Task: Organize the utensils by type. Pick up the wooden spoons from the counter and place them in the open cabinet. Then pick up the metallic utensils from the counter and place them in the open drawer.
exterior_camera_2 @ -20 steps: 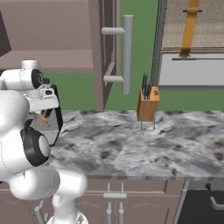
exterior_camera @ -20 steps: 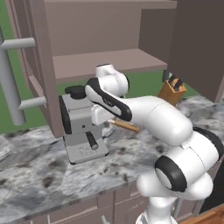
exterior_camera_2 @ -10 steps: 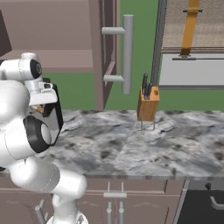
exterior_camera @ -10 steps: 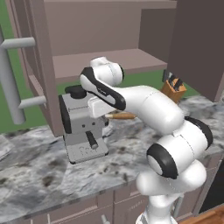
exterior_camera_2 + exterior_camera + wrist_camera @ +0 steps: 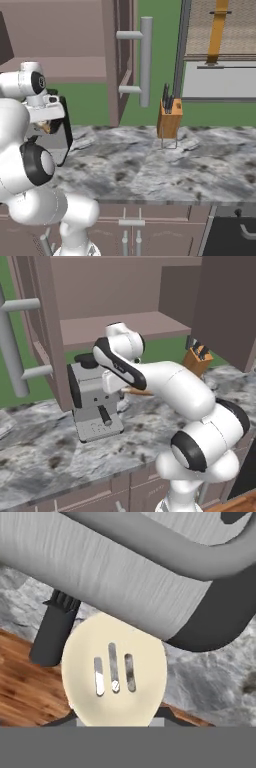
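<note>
My gripper [image 5: 121, 388] is shut on a wooden spoon [image 5: 134, 390], whose handle sticks out to the right, just in front of the coffee machine. In the hand view the spoon's pale slotted head [image 5: 114, 672] lies between the fingertips of the gripper [image 5: 117, 721]. From the right base view the gripper [image 5: 50, 126] hangs over the left end of the counter [image 5: 150, 165]. The open cabinet [image 5: 115, 326] has a bare shelf above and behind the hand. The open drawer is out of view, and I cannot make out any metallic utensils.
A grey coffee machine [image 5: 95, 398] stands on the counter [image 5: 45, 456] right beside the hand. A wooden knife block [image 5: 169, 117] sits at the back. The cabinet door with its long bar handle [image 5: 145, 60] hangs open beside the shelf.
The arm has barely moved, keeping its wrist link by the coffee machine. The hand sits a little lower, with the spoon still in its grip.
</note>
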Available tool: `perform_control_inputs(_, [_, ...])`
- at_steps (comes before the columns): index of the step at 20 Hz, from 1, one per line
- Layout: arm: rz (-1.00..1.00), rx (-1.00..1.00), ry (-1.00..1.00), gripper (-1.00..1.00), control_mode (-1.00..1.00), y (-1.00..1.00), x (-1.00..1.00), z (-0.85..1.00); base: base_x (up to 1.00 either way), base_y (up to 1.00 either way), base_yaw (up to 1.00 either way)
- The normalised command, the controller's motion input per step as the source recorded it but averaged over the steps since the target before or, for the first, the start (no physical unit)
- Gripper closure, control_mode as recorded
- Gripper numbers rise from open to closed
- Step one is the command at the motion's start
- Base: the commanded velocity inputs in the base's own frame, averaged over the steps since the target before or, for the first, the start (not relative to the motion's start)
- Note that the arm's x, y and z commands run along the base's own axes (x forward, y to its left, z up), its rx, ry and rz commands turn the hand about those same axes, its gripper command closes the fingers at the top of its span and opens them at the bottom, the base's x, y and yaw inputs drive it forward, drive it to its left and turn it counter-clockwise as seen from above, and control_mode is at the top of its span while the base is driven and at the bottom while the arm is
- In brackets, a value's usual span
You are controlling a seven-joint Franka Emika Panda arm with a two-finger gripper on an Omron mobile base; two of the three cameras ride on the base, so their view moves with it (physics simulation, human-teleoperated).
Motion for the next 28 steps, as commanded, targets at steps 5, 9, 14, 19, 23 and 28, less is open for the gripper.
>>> perform_control_inputs(5, [0.28, 0.0, -0.13, 1.0, -1.0, 0.0, -0.1, 0.34, 0.0, 0.0, 0.0])
perform_control_inputs(9, [0.4, 0.0, -0.16, 1.0, -1.0, -0.01, -0.1, 0.53, 0.0, 0.0, 0.0])
perform_control_inputs(14, [0.37, 0.04, -0.12, 1.0, -1.0, -0.02, -0.13, 0.57, 0.0, 0.0, 0.0])
perform_control_inputs(19, [0.56, 0.0, -0.29, 1.0, -1.0, -0.01, 0.08, 0.34, 0.0, 0.0, 0.0])
perform_control_inputs(23, [0.62, -0.05, -0.52, 1.0, -1.0, 0.0, 0.16, 0.16, 0.0, 0.0, 0.0])
perform_control_inputs(28, [0.49, 0.0, -0.37, 1.0, -1.0, -0.1, 0.35, 0.27, 0.0, 0.0, 0.0])
